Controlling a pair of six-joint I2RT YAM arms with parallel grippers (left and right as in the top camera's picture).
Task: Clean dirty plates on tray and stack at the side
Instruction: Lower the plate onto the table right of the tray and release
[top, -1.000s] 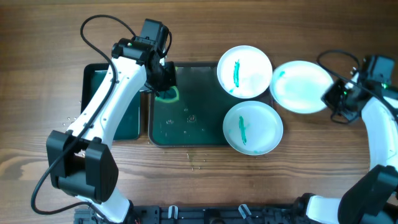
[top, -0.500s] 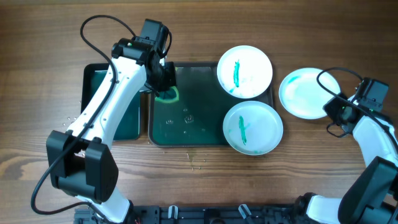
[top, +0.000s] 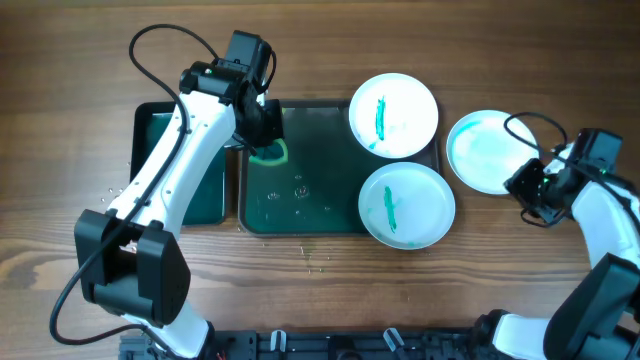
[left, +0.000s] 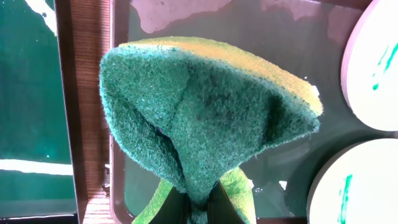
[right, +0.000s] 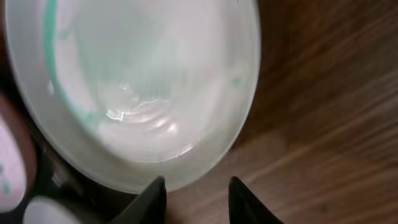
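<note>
The right gripper (right: 198, 191) is open and holds nothing. The plate (right: 134, 93) lies on the table (right: 323, 124) just beyond its jaws, not between them, filmed pale green. The left gripper (left: 200, 210) clamps a folded sponge (left: 199, 118) over the tray (left: 280, 37). The overhead view shows two smeared plates, one (top: 393, 115) behind the other (top: 407, 205), at the tray's right end.

Folded sponge (left: 205, 118) shows behind left gripper's tips, cropped at bottom. Right wrist: plate (right: 143, 93) blurred, cropped top, left.
</note>
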